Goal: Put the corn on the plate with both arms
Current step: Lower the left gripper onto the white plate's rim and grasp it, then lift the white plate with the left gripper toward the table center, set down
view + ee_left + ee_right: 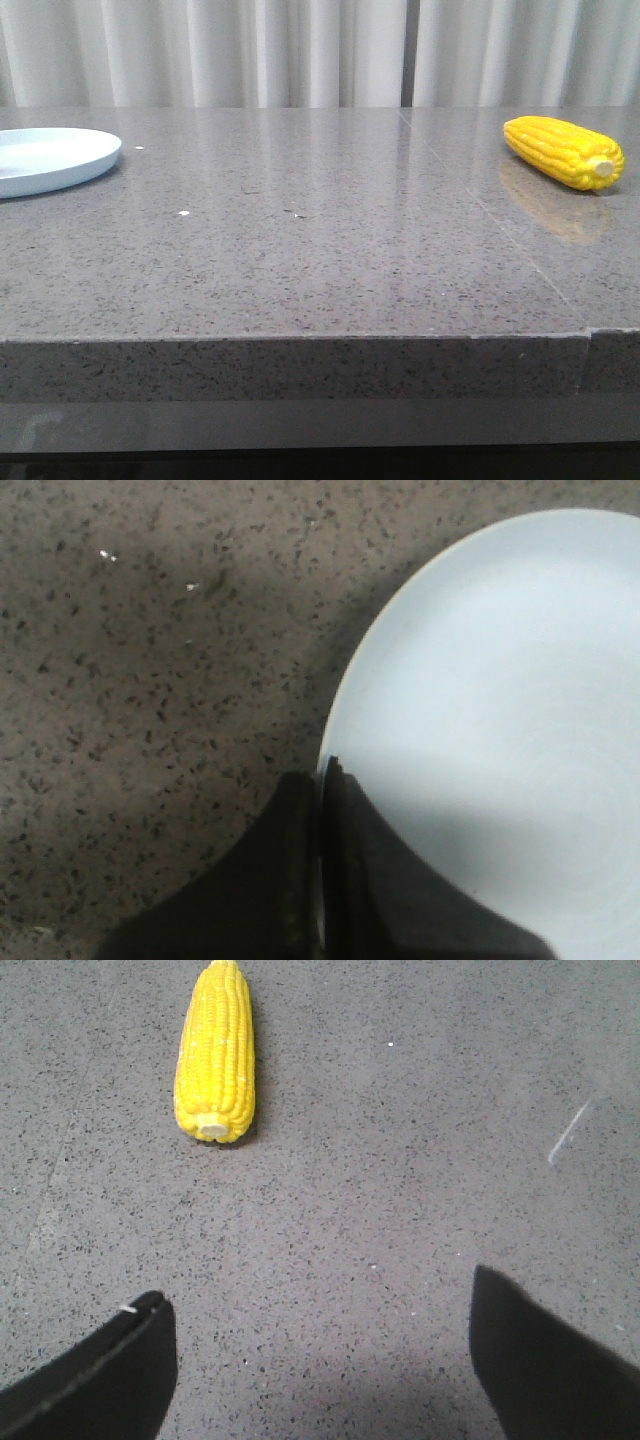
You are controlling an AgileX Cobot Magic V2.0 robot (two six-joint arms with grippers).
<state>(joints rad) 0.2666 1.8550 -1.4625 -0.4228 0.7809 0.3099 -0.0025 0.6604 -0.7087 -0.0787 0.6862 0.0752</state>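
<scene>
Right claw (pixel 320 1360) is what I'm watching first: its two dark fingers stand spread wide with bare bench between them, gripping nothing and touching nothing I can make out. Ahead of that gap lies the corn (pixel 215 1052), well short of the fingers, stub end toward the claw and tip pointing away. I judge the claw is opened like this to come down over the cob, though the cob sits off to one side of the gap's centre line, so I would expect to shift across before reaching.

In the front view the corn (pixel 563 151) lies flat on the bench (pixel 320 260) at the far right, tilted a little, pale stub toward the near right, with a faint reflection beneath it. The plate (pixel 50 160) is well apart from the corn, over at the far left edge of the view and partly cut off. Nothing lies on it.

Left claw (pixel 322 880) is clenched, fingers pressed together with only a thin seam between, grasping the plate. It is closed on the plate's (pixel 500 730) rim, where plate meets speckled bench. My guess is it grips there to lift the plate, because the corn must end up on it.
</scene>
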